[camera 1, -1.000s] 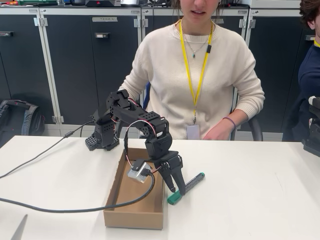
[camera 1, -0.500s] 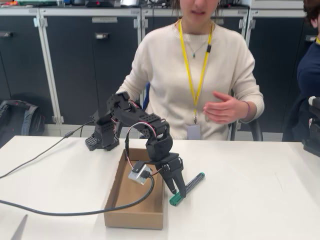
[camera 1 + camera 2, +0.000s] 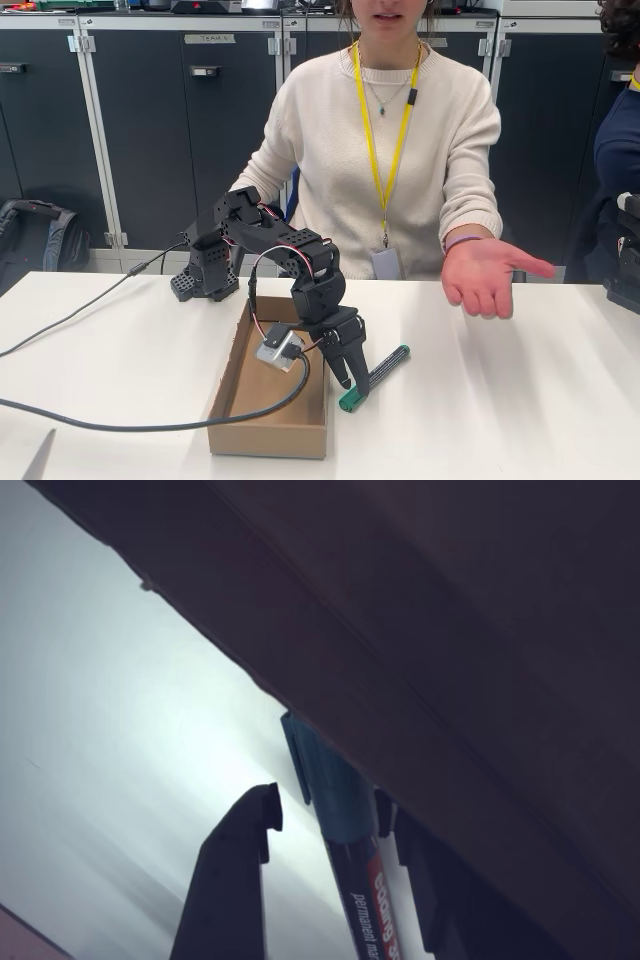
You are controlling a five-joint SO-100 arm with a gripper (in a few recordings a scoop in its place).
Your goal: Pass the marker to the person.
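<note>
The marker (image 3: 386, 364) lies on the white table just right of the cardboard tray (image 3: 268, 436), teal cap (image 3: 348, 402) towards the front. My gripper (image 3: 355, 388) is down over its cap end with the fingers astride it. In the wrist view the marker (image 3: 345, 815) sits between the two fingers of the gripper (image 3: 325, 800). It lies close to the right finger, and a strip of table shows between it and the left finger (image 3: 238, 870), so the gripper is open. The person (image 3: 390, 150) sits behind the table and holds an open hand (image 3: 485, 272) palm up over its right side.
A thick black cable (image 3: 120, 425) runs from the left over the tray to the camera on the gripper. The arm's base (image 3: 205, 270) stands at the table's back edge. A black device (image 3: 628, 262) and another person's arm in dark blue (image 3: 615, 150) are at the right edge.
The person's hand rose from the table edge and now reaches forward, palm up, over the right side. My arm sank slightly over the marker, which stays on the table.
</note>
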